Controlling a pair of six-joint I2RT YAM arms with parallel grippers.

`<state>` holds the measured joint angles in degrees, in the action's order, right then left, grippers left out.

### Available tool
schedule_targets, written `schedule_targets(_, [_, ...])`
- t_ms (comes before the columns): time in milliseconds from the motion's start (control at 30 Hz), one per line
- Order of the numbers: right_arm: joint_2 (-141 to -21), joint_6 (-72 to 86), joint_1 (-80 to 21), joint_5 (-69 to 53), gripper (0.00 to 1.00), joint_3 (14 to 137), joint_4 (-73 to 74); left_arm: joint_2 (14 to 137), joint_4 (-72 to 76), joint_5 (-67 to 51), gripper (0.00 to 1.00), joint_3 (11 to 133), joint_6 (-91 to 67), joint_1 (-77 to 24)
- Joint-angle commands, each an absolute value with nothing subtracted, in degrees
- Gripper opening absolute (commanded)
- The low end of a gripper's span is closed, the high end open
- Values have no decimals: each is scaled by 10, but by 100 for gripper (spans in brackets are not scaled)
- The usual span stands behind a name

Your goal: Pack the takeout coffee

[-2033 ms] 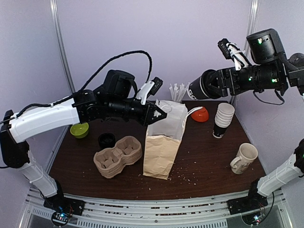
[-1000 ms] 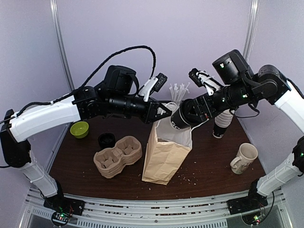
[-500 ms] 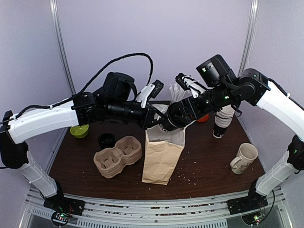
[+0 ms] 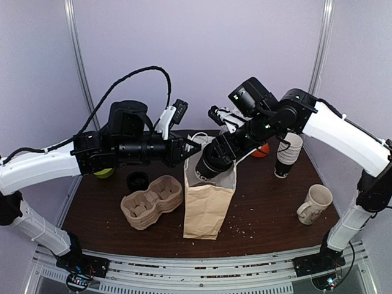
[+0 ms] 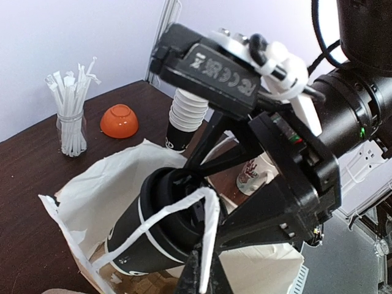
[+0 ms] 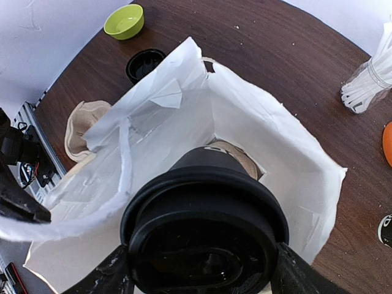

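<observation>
The cup (image 5: 153,229) is gripped near its lid end by the right gripper (image 4: 220,153), whose fingers are spread wide around it. It is tilted, with its base already inside the open mouth of the bag (image 4: 207,208), which stands upright mid-table. The bag's white handle (image 5: 211,229) is pinched between the closed fingers of the left gripper (image 4: 195,147) and drawn across the cup. A carrier (image 4: 152,201) and a black lid (image 4: 137,180) are seen left of the bag. A mug (image 4: 315,202), stacked cups (image 4: 288,153) and an orange bowl (image 5: 119,120) are seen to its right.
</observation>
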<state>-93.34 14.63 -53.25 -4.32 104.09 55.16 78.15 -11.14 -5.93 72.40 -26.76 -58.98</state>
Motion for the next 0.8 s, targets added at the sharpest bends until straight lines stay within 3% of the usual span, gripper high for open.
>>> schedule_targets(0, [-954, 139, -528, -46, 74, 1076, 580, 764, -59, -44, 0, 706, -274, -592])
schedule_targets(533, [-1036, 148, -528, -54, 73, 1190, 646, 672, 6, 82, 0, 591, -340, -592])
schedule_targets(767, [-1060, 150, -531, -56, 72, 1179, 653, 661, 24, 102, 0, 575, -345, -592])
